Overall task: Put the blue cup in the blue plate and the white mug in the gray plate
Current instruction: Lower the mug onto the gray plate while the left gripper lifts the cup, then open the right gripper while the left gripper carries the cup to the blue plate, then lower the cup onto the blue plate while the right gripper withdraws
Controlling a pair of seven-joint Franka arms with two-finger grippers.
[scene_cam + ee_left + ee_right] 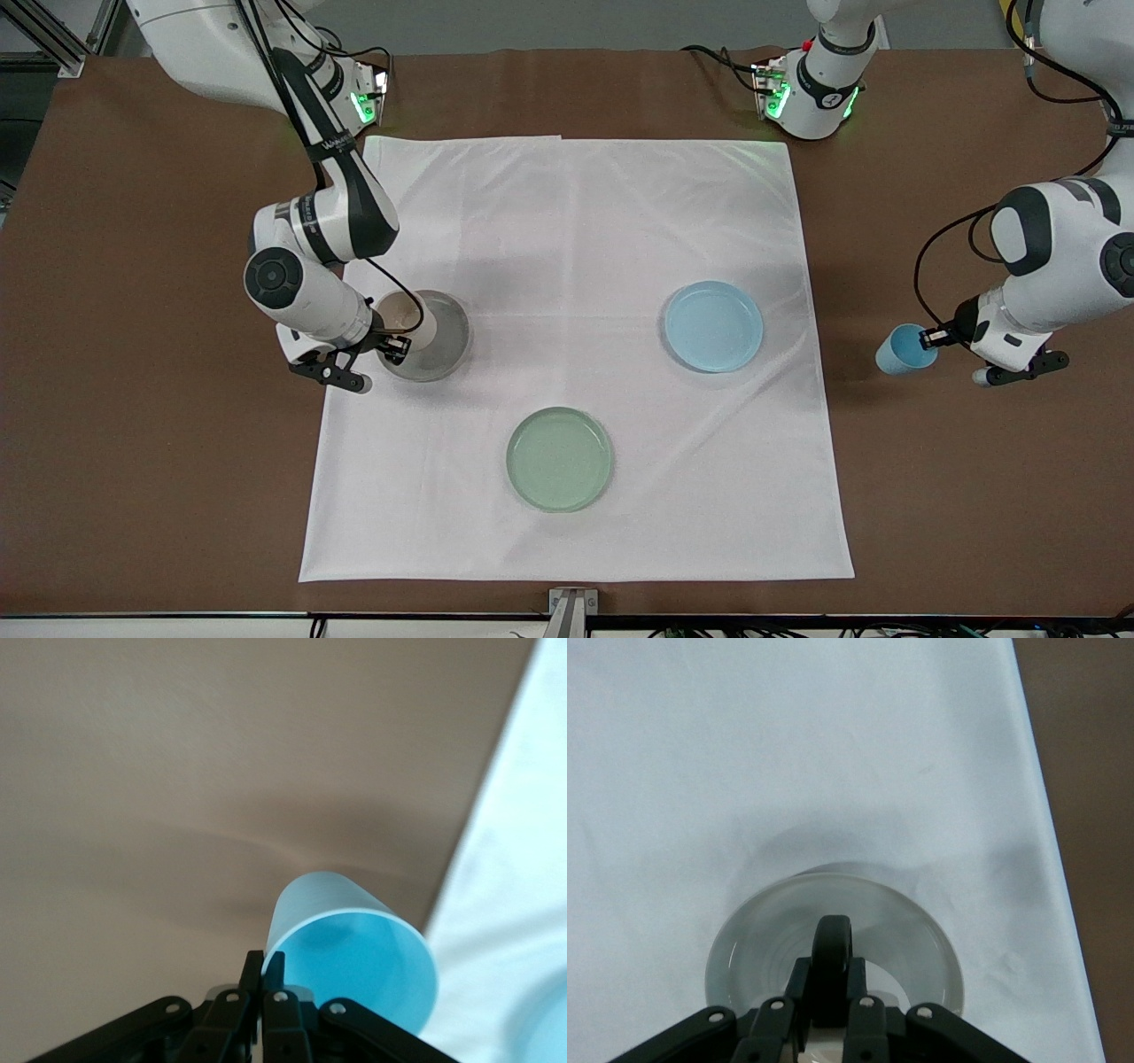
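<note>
My right gripper (394, 344) is shut on the dark handle of the white mug (406, 317) and holds it over the gray plate (449, 341), toward the right arm's end of the white cloth. In the right wrist view the handle (832, 950) stands between the fingers above the gray plate (757, 943). My left gripper (932, 337) is shut on the rim of the blue cup (901, 350), tilted, over the bare brown table just off the cloth. The cup's open mouth (359, 952) shows in the left wrist view. The blue plate (713, 326) lies empty on the cloth.
A pale green plate (560, 459) lies empty on the cloth (576, 221), nearer to the front camera than the other two plates. Brown table (133, 399) surrounds the cloth. The arms' bases stand along the table's back edge.
</note>
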